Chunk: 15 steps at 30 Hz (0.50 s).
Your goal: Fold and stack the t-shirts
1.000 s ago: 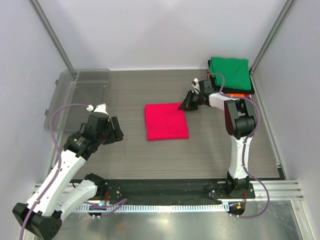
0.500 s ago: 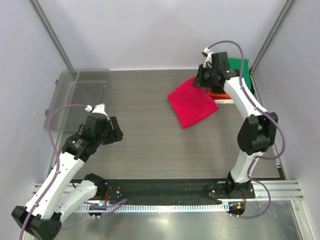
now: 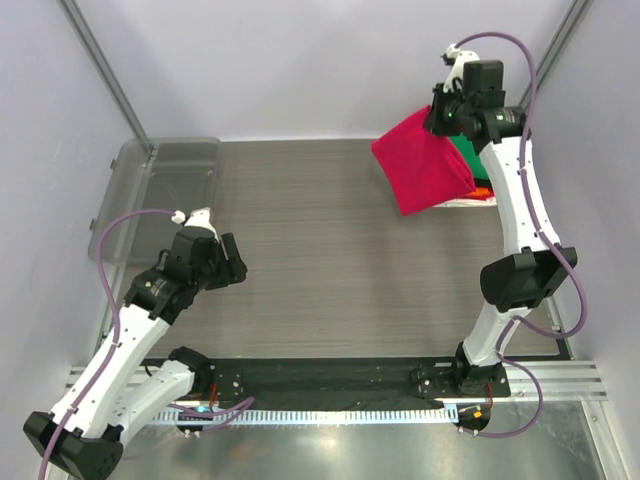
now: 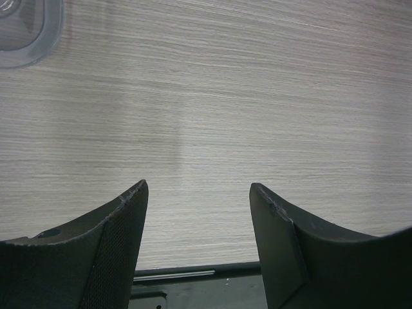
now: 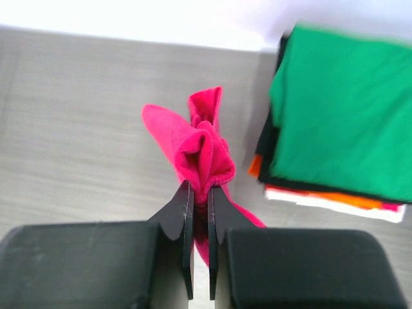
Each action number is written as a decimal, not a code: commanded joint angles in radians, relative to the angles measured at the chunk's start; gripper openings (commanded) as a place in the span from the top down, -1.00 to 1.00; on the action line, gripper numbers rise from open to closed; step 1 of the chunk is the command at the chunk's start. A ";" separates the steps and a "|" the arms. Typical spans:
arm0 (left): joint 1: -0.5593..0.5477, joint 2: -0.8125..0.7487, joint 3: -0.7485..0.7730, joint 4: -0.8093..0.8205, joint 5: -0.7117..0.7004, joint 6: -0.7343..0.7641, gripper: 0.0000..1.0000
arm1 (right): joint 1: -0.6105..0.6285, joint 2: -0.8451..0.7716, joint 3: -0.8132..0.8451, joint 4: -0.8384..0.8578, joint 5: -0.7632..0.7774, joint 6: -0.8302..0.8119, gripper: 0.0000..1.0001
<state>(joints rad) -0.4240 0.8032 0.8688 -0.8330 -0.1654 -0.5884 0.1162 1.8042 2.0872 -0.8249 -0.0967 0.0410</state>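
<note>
bright even light, blurred wrist view

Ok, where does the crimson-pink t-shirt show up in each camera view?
Top external: the crimson-pink t-shirt hangs at upper right from the shut right gripper.
Left wrist: not in it; only the table and a corner of the clear tub.
Right wrist: centre, bunched between the fingertips of the right gripper.
Shared landmark: the stack of folded tees, green on top, lies beside it in both those views.
</note>
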 commanded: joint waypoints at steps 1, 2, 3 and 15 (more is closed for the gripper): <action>-0.002 0.001 -0.004 0.041 0.012 0.024 -0.31 | -0.015 -0.019 0.134 0.007 0.040 -0.030 0.98; -0.001 0.001 -0.004 0.040 0.013 0.024 -0.31 | -0.016 -0.014 0.155 0.006 0.041 -0.032 0.98; -0.002 0.002 -0.004 0.041 0.014 0.024 -0.31 | -0.021 -0.006 0.198 0.003 0.043 -0.030 0.98; -0.002 0.019 -0.008 0.046 0.029 0.024 -0.31 | -0.066 0.122 0.442 0.020 0.017 -0.024 0.98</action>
<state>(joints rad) -0.4240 0.8169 0.8627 -0.8215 -0.1535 -0.5854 0.0628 1.9129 2.4638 -0.8577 -0.0631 0.0204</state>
